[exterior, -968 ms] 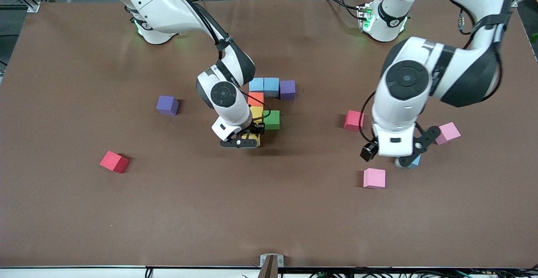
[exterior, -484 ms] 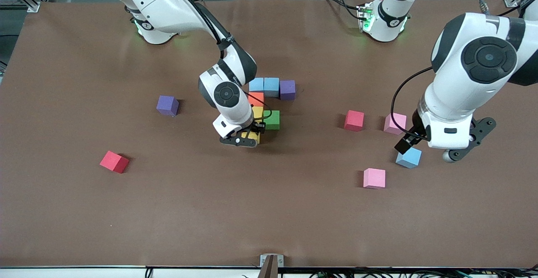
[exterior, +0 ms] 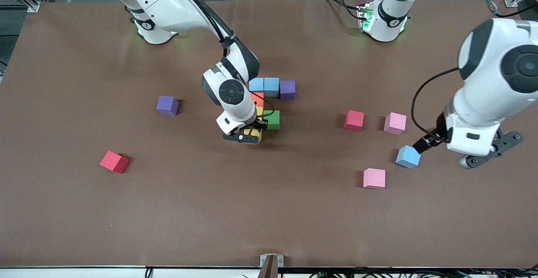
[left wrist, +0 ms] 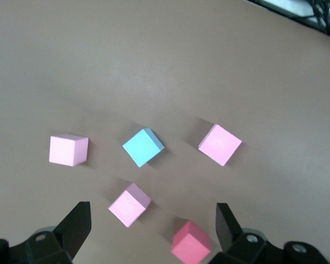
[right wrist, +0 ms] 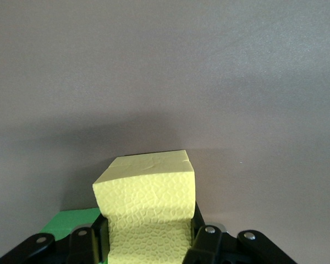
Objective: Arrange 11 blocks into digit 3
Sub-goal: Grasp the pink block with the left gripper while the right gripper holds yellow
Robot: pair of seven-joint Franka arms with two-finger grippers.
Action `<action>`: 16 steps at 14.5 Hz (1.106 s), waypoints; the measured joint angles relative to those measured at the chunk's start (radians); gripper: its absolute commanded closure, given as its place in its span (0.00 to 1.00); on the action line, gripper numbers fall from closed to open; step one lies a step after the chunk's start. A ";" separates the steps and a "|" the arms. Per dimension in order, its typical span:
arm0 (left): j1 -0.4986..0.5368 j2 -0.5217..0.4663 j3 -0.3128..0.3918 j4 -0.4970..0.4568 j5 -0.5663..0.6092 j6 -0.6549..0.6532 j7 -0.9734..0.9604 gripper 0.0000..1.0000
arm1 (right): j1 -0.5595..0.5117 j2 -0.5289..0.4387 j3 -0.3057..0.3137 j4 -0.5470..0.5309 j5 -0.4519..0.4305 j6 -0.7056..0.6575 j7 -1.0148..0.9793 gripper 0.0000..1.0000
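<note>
My right gripper [exterior: 252,135] is shut on a yellow block [right wrist: 148,192], low at the near end of a column of orange [exterior: 257,98] and yellow [exterior: 259,111] blocks, beside a green block [exterior: 273,119]. Two blue blocks [exterior: 264,85] and a purple one [exterior: 287,90] form the row farthest from the front camera. My left gripper [left wrist: 152,220] hangs open and holds nothing, above loose pink [left wrist: 129,204], red [left wrist: 191,243] and blue [left wrist: 143,147] blocks at the left arm's end.
Loose blocks on the brown table [exterior: 84,219]: purple [exterior: 167,105] and red [exterior: 114,161] toward the right arm's end; red [exterior: 354,120], pink [exterior: 395,123], blue [exterior: 408,156] and pink [exterior: 374,178] toward the left arm's end.
My left arm has swung toward its own end of the table, uncovering the blue block and a pink one. My right gripper has edged the yellow block closer to the column.
</note>
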 measured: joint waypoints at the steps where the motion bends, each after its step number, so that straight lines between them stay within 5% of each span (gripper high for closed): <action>1: 0.009 0.008 0.001 -0.002 -0.009 0.002 0.029 0.00 | 0.000 0.000 0.000 -0.001 0.000 0.000 0.000 0.99; 9: -0.001 0.180 -0.002 -0.038 -0.022 0.156 0.102 0.01 | 0.006 0.002 0.000 -0.002 0.000 0.001 0.000 0.99; 16: -0.006 0.172 -0.062 -0.276 -0.022 0.319 0.109 0.01 | 0.010 0.007 -0.002 -0.002 0.000 0.005 0.001 0.98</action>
